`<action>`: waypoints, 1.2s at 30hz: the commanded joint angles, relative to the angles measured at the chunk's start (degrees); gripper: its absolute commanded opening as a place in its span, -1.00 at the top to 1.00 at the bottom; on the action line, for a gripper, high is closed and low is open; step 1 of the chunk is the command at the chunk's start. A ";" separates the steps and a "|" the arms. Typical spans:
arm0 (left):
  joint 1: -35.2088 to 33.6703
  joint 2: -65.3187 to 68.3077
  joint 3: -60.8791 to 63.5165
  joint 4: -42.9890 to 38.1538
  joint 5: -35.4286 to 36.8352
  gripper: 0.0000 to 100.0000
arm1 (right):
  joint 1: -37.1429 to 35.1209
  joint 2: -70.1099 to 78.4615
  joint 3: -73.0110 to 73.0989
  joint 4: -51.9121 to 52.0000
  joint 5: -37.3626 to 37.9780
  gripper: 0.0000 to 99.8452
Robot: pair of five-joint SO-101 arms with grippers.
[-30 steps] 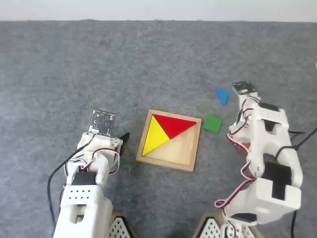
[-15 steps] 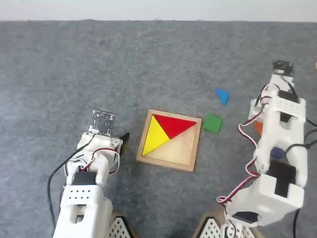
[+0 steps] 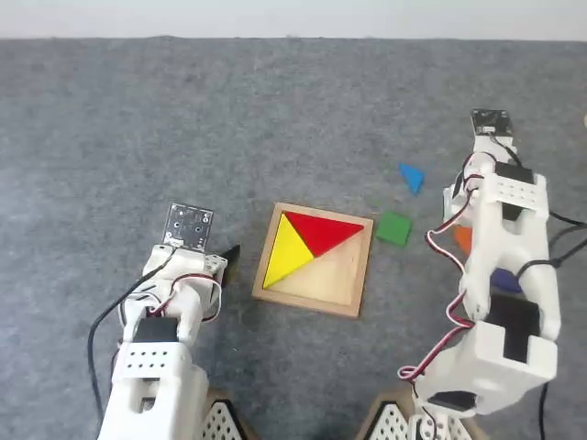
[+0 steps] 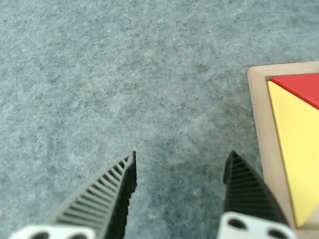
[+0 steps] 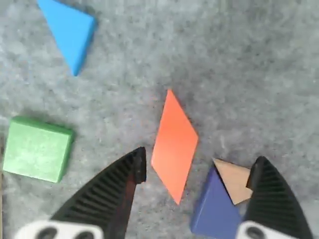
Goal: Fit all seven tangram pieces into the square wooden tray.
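Observation:
The square wooden tray (image 3: 351, 291) lies mid-table and holds a red triangle (image 3: 321, 229) and a yellow triangle (image 3: 287, 252). My left gripper (image 4: 179, 169) hovers open over bare carpet, just beside the tray's edge (image 4: 259, 114). A green square (image 3: 393, 228) and a light blue triangle (image 3: 412, 176) lie to the right of the tray. My right gripper (image 5: 197, 169) is open above an orange parallelogram (image 5: 174, 144), with a dark blue triangle (image 5: 214, 211) and a tan piece (image 5: 234, 181) close between its fingers. In the high view the right arm (image 3: 500, 238) covers most of those three.
Grey carpet covers the whole table. The green square (image 5: 37, 148) and the light blue triangle (image 5: 67, 30) lie a short way from the right gripper, toward the tray. The far and left parts of the carpet are open room.
The right arm swung away from the green square, out to the right and farther back, then came back slightly left. The left arm and all pieces in the tray stayed still.

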 commanded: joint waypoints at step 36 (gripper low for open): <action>0.18 -1.05 -0.40 -1.32 -0.53 0.44 | -16.84 -3.03 6.07 7.16 14.59 0.35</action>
